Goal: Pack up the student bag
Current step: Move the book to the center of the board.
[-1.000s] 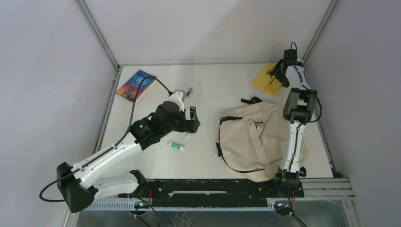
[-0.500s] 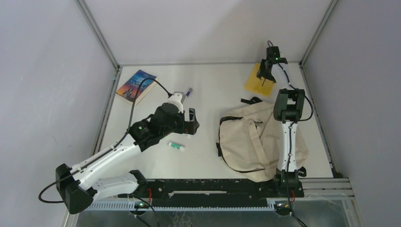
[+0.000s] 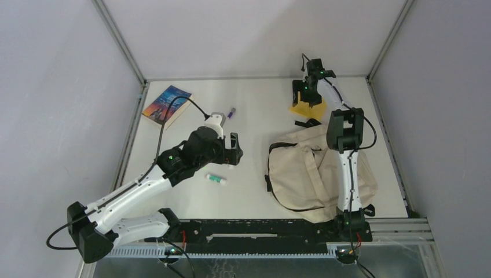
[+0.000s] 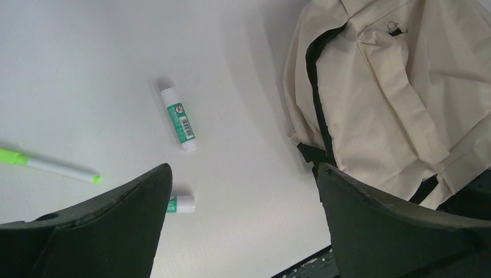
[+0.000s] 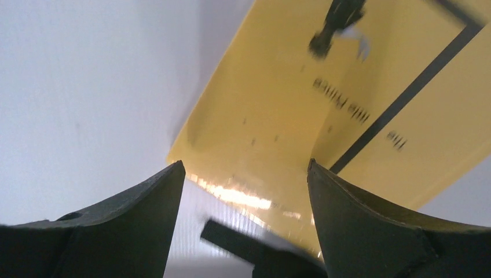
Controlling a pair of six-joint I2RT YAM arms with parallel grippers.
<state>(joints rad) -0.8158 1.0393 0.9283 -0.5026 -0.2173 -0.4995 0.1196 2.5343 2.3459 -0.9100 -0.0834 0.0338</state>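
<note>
Beneath the right tool (image 5: 244, 168), its jaws spread wide, lies a flat yellow book (image 5: 278, 116) on the white worktop (image 5: 87, 87). Right of the left tool (image 4: 243, 171), jaws equally wide and holding nothing, the soft beige canvas backpack (image 4: 394, 87) lies flat.

A robotics lab test cell. Plain grey panels (image 3: 255, 35) on aluminium posts (image 3: 118, 40) enclose a white table (image 3: 260, 110) (cables (image 3: 164, 124) trailing). The left arm (image 3: 136, 188) and right arm (image 3: 349, 174) are bolted to its near rail (image 3: 260, 226).
</note>
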